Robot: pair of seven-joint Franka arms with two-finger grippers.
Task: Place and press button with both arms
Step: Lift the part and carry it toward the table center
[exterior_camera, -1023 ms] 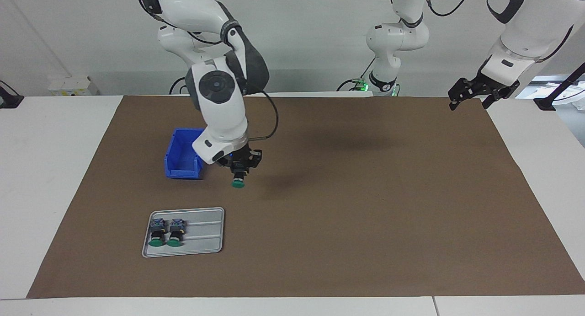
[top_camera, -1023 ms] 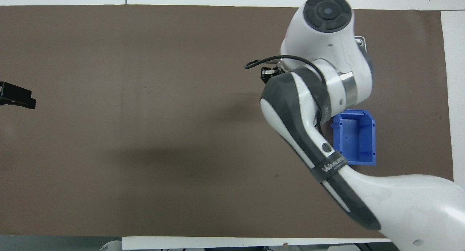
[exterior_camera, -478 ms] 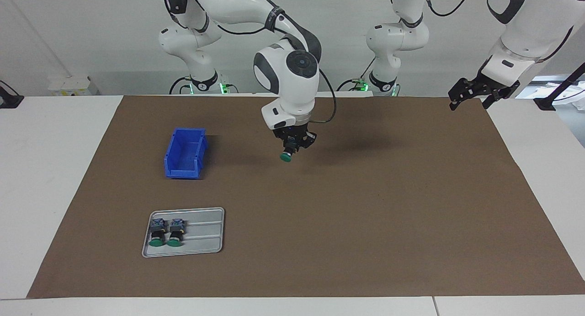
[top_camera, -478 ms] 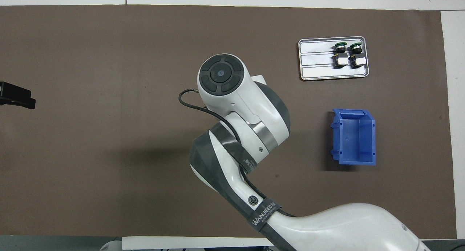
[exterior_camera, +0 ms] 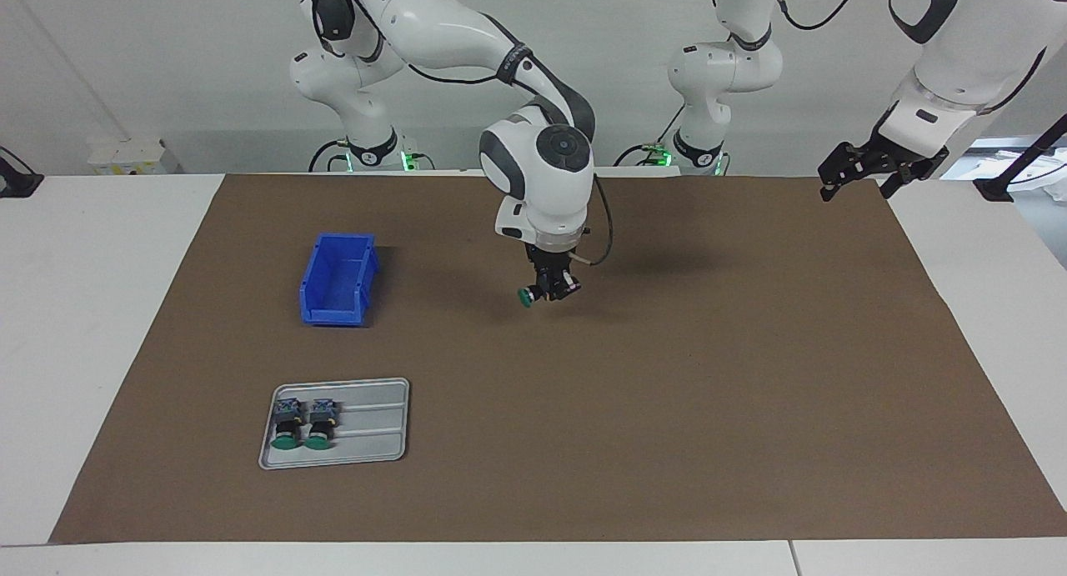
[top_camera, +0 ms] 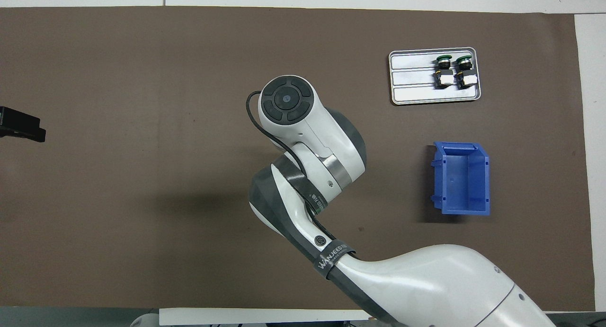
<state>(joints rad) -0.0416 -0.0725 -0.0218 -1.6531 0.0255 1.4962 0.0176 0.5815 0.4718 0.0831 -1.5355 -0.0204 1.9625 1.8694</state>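
Observation:
My right gripper (exterior_camera: 552, 288) is shut on a button (exterior_camera: 526, 297), a small switch with a green cap. It hangs low over the middle of the brown mat, tilted so the cap points sideways toward the right arm's end. In the overhead view the right arm's wrist hides both the gripper and the button. Two more green-capped buttons (exterior_camera: 288, 426) (top_camera: 444, 70) lie side by side in a grey tray (exterior_camera: 367, 426) (top_camera: 412, 81). My left gripper (exterior_camera: 863, 172) (top_camera: 21, 128) waits open and empty, raised over the middle of the mat's edge at the left arm's end.
A blue bin (exterior_camera: 338, 280) (top_camera: 461, 178), with nothing in it, stands on the mat (exterior_camera: 708, 376) at the right arm's end, nearer to the robots than the tray. White table borders the mat on all sides.
The right arm has carried the button from beside the blue bin to the mat's middle and lowered it a little. The cap has turned from pointing away from the robots to pointing sideways. The left arm has not moved.

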